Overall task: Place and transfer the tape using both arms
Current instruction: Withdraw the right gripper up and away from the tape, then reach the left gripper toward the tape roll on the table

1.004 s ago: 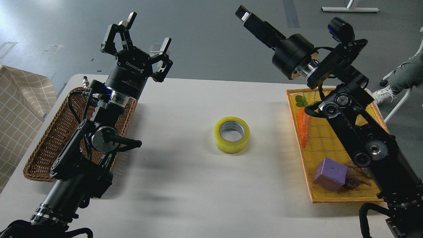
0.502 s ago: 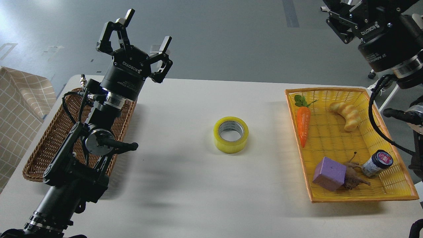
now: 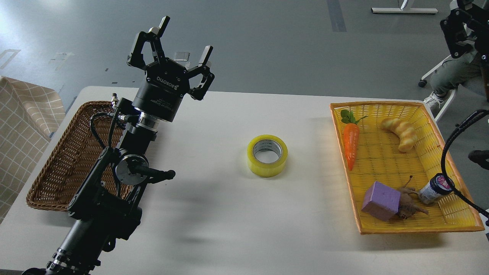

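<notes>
The tape (image 3: 267,155), a yellow translucent roll with a grey-white core, lies flat on the white table (image 3: 229,229) near its middle. My left gripper (image 3: 186,37) is open and empty, held high above the table's far left part, to the left of and well apart from the tape. My right gripper (image 3: 460,32) shows only in part at the top right corner, far from the tape; its fingers cannot be told apart.
A brown wicker basket (image 3: 53,168) sits at the table's left under my left arm. A yellow tray (image 3: 382,168) at the right holds a carrot (image 3: 350,143), a twisted bread (image 3: 401,133), a purple block (image 3: 381,200) and a small jar (image 3: 433,189). A seated person's leg (image 3: 452,72) shows beyond the table.
My right arm has swung up and out to the right, uncovering the yellow tray. My left gripper has shifted slightly right, still open. The tape has not moved.
</notes>
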Controlling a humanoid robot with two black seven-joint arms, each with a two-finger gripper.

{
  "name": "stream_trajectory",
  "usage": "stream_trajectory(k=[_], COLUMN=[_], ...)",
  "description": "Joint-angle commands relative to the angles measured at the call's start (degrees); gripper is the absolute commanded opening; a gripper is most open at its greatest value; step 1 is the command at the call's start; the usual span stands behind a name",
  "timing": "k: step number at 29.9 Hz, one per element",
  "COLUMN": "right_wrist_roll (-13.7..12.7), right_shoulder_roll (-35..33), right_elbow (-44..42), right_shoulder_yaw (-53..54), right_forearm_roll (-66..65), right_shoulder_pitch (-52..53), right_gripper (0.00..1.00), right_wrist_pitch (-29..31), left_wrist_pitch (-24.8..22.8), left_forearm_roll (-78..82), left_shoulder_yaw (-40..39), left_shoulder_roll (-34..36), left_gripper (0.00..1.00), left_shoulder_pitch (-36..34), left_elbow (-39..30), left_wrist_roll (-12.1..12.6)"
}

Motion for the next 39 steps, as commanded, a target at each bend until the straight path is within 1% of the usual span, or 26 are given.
stream_trajectory(k=[1, 3, 5, 11, 13, 15, 19, 21, 23, 24, 25, 26, 27, 29, 30, 31, 33, 35, 37, 39], right_wrist_roll=[-1.88, -4.16, -4.78, -5.22, -5.57, -5.75, -5.66, -5.49, -5.49, -5.49, -5.49, -5.49, -5.49, -5.49, -5.49, -5.49, -5.49, -5.49, -5.49, -5.49], right_shoulder_roll=[3.76, 6.40, 6.76, 7.90, 8.17, 8.25, 8.34, 8.34, 8.34, 8.34, 8.34, 8.34, 8.34, 8.34, 8.34, 8.34, 8.34, 8.08, 7.90, 7.90], right_elbow=[0.20, 0.38, 0.29, 0.20, 0.11, 0.11, 0.11, -0.06, -0.24, -0.15, -0.15, -0.06, -0.06, -0.15, -0.15, -0.06, 0.11, 0.20, 0.20, 0.29], right_shoulder_yaw=[-0.30, -0.48, -0.48, -0.66, -0.66, -0.57, -0.39, -0.13, -0.13, -0.13, -0.13, -0.13, -0.13, -0.13, -0.04, -0.04, -0.04, 0.05, 0.05, 0.13], right_forearm_roll=[0.06, 0.14, 0.14, 0.06, 0.06, 0.06, 0.06, 0.06, 0.06, 0.06, 0.06, 0.06, 0.06, 0.06, 0.06, 0.06, 0.06, 0.06, 0.06, 0.06], right_shoulder_pitch=[0.03, 0.30, 0.21, -0.05, 0.12, 0.56, 0.74, 1.09, 1.09, 1.18, 1.18, 1.18, 1.18, 1.35, 1.44, 1.62, 1.70, 1.71, 1.71, 1.71], right_gripper=[1.00, 1.00, 1.00, 1.00, 1.00, 1.00, 1.00, 1.00, 1.00, 1.00, 1.00, 1.00, 1.00, 1.00, 1.00, 1.00, 1.00, 1.00, 1.00, 1.00], right_wrist_pitch=[0.01, 0.01, 0.01, 0.01, -0.30, -0.66, -0.92, -0.92, -0.92, -0.92, -0.92, -0.92, -0.92, -1.01, -0.92, -1.01, -1.01, -1.01, -1.01, -1.01], left_wrist_pitch=[0.00, 0.00, 0.00, 0.31, 1.54, 4.26, 5.15, 6.28, 10.66, 14.77, 14.82, 19.60, 21.74, 26.05, 26.59, 26.94, 26.68, 26.59, 26.94, 26.86], left_forearm_roll=[-0.67, -1.80, -1.90, -1.72, -1.20, -0.49, 1.69, 8.71, 20.72, 26.61, 26.67, 30.76, 32.28, 34.83, 34.84, 34.75, 34.75, 34.75, 35.63, 36.86], left_shoulder_yaw=[-0.66, -1.01, -1.01, -0.84, -0.66, -0.14, 1.18, 2.50, 3.38, 3.90, 3.91, 5.91, 7.67, 13.73, 14.71, 15.50, 15.86, 16.30, 16.48, 16.48], left_shoulder_roll=[-0.90, -0.90, -0.90, -0.90, -0.90, -0.90, -0.90, -0.90, -0.73, -0.90, -0.90, -0.73, -0.55, 0.67, 1.03, 1.90, 2.78, 3.84, 3.84, 3.93], left_gripper=[0.98, 0.98, 0.98, 0.98, 0.98, 0.98, 0.98, 0.98, 0.98, 0.98, 0.98, 0.98, 0.98, 0.98, 0.98, 0.98, 0.98, 0.98, 0.98, 0.98], left_shoulder_pitch=[-0.61, -0.79, -1.14, -3.16, -3.16, -3.16, -3.08, -3.16, -3.60, -4.56, -4.57, -5.70, -6.06, -7.64, -7.82, -7.74, -7.39, -7.56, -8.00, -7.91], left_elbow=[-0.32, -0.24, -0.06, 0.20, 0.20, 0.20, -2.25, -3.49, -3.40, -3.40, -3.40, -3.92, -4.27, -4.37, -4.37, -4.63, -5.68, -7.44, -5.87, -5.33], left_wrist_roll=[-0.21, -0.21, -0.21, 0.14, 0.06, -0.29, -0.73, -2.40, -5.73, -5.92, -5.92, -5.66, -5.57, -5.22, -4.87, -3.39, -1.53, 2.32, 3.65, 3.57])
